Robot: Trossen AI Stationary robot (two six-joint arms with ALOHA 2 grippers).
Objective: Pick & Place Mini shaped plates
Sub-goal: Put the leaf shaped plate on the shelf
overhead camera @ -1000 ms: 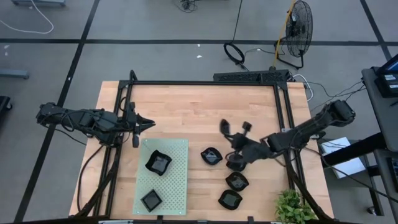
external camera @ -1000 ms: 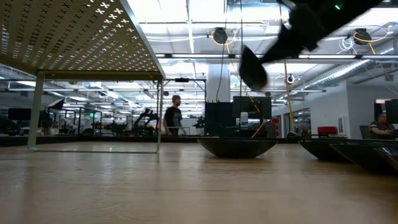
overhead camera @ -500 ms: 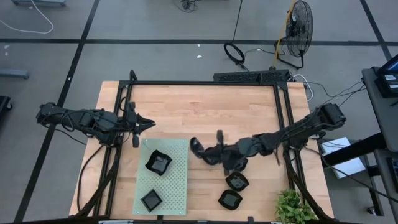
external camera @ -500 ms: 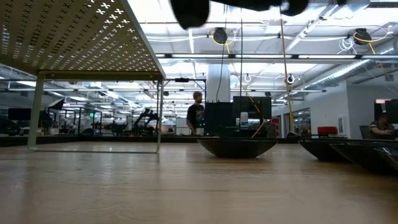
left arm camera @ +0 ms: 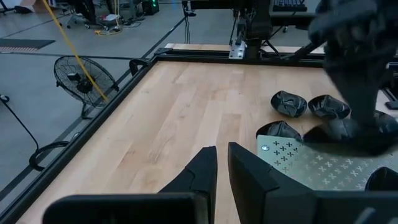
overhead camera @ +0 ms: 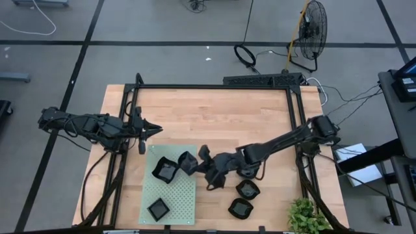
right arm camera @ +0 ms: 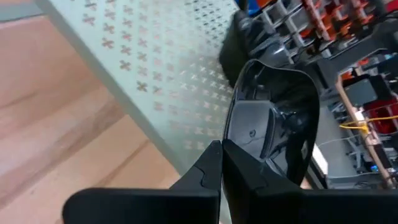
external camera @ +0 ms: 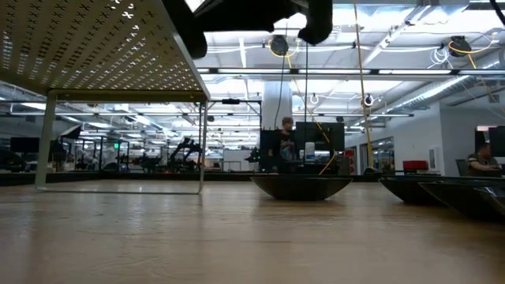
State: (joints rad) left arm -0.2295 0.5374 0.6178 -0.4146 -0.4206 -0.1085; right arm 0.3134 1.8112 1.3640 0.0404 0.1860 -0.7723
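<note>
From above, the right gripper (overhead camera: 195, 162) reached across the pale wooden table (overhead camera: 208, 110), its fingers pinched on the rim of a small glossy black shallow dish (overhead camera: 187, 162) held over the right edge of the pale green perforated rectangular mat (overhead camera: 170, 195). Two more small black dishes (overhead camera: 165, 170) sat on that mat, and four others (overhead camera: 247, 189) lay on the bare wood to its right. The left gripper (overhead camera: 146, 129), jaws nearly together, waited beyond the mat's far left corner.

At table height, a dark dish (external camera: 300, 186) rested on the wood.

The left wrist camera showed its fingers (left arm camera: 205, 171) nearly closed.

The right wrist camera showed its fingers (right arm camera: 214, 163) clamping the glossy dish (right arm camera: 273, 124) on edge above the mat (right arm camera: 155, 68).
</note>
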